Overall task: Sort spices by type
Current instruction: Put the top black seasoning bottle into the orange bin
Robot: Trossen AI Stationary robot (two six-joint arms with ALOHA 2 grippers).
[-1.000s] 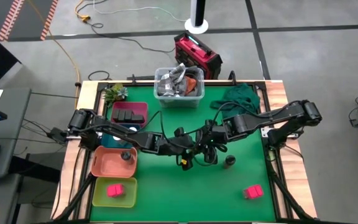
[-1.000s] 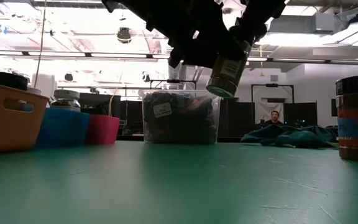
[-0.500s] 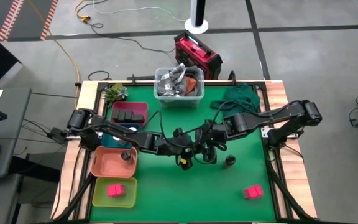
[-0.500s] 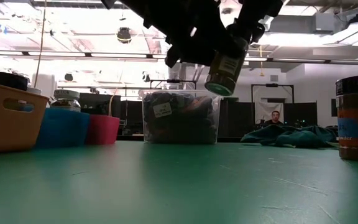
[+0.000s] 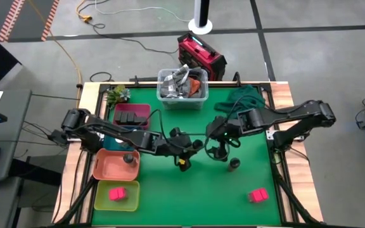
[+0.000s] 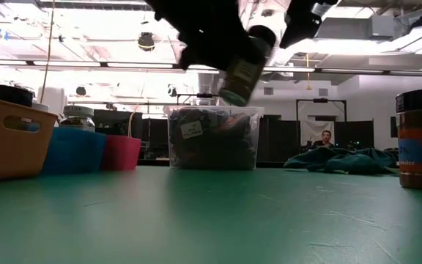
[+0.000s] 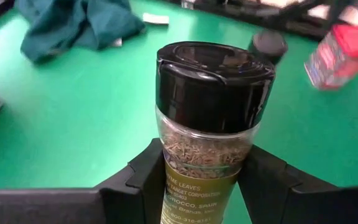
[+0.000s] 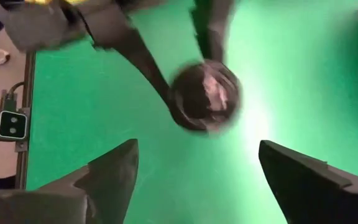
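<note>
My left gripper is over the table's middle, shut on a round spice jar that has a black cap, green herbs and an olive label. The low view shows this jar tilted, high above the table. My right gripper hangs open just right of it, with its fingers standing wide; the jar's blurred end shows beyond them. Another dark-capped jar stands on its base on the green mat. A pink-red box lies near the near right corner. My left gripper pinches the jar's labelled lower body between its two fingers, one on each side. The fingers come from the table's left, slanting down. The jar is lifted clear and tilted, with its black cap pointing away from the gripper.
Four trays line the left edge: magenta with black boxes, blue, orange with a dark jar, and yellow-green with a pink-red box. A clear bin, a green cloth and a small plant sit at the far edge.
My right gripper has let go of the jar and risen a little. My left gripper, keeping the jar, has moved only slightly to the left. The jar now leans further over than before.
</note>
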